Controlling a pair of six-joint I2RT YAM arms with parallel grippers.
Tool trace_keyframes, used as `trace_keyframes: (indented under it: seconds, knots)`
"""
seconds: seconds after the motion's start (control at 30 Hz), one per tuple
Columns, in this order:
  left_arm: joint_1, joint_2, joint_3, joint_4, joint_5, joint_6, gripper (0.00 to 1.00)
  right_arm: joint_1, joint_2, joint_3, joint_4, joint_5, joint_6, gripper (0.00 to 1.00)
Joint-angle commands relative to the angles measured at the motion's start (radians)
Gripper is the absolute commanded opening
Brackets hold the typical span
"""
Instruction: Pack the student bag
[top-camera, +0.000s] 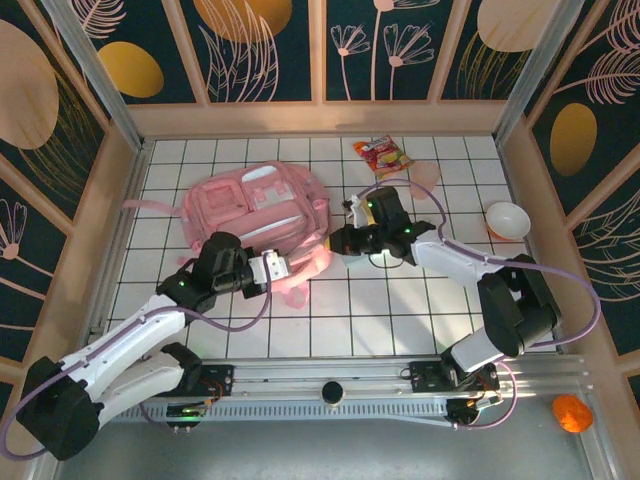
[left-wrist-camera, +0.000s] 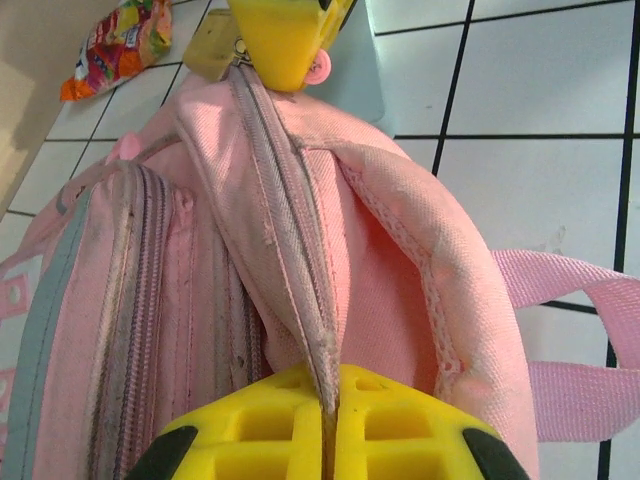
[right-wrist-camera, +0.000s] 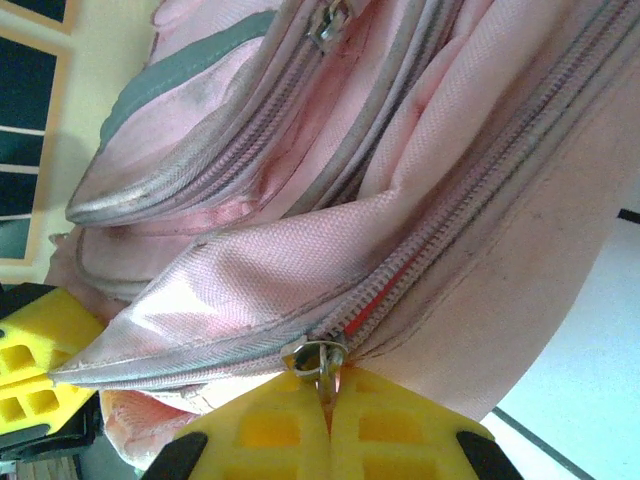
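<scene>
**Overhead view.** Bright, even, diffuse light falls from above. The white tiled surface (top-camera: 400, 310) is well exposed, with only faint, soft shadows beneath the arms (top-camera: 130, 340) and around the student bag (top-camera: 255, 215). Wide-angle distortion tilts the walls (top-camera: 320, 50) outward beyond the surface's far corners.

**Left wrist view.** The bag's weave is sharp at centre. The left tool (left-wrist-camera: 328, 425), close to the lens, and the snack packet (left-wrist-camera: 115, 45) are slightly soft.

**Right wrist view.** A pale sheen of glare lies on the bag's lower fold. The right tool (right-wrist-camera: 328, 425) is blurred, and the wall behind is out of focus.
</scene>
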Motion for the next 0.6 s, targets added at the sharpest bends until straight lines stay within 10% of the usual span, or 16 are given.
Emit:
trace_keyframes:
  seconds: [0.0,0.2,0.43,0.57]
  knots:
    - [0.007,-0.025,-0.001,-0.089,-0.044,-0.016,0.02,0.047,-0.018,-0.028,0.035,0.080,0.022,0.00]
    - [-0.023,0.052,0.046,0.088,0.186,-0.272,0.57,0.179,-0.014,-0.014,0.079,0.116,0.089,0.00]
    - [-0.106,0.204,0.069,0.090,0.021,-0.274,0.75,0.249,-0.038,0.002,0.111,0.149,0.140,0.00]
    - [-0.106,0.219,0.058,0.093,-0.042,-0.242,0.64,0.270,-0.045,0.006,0.101,0.151,0.141,0.00]
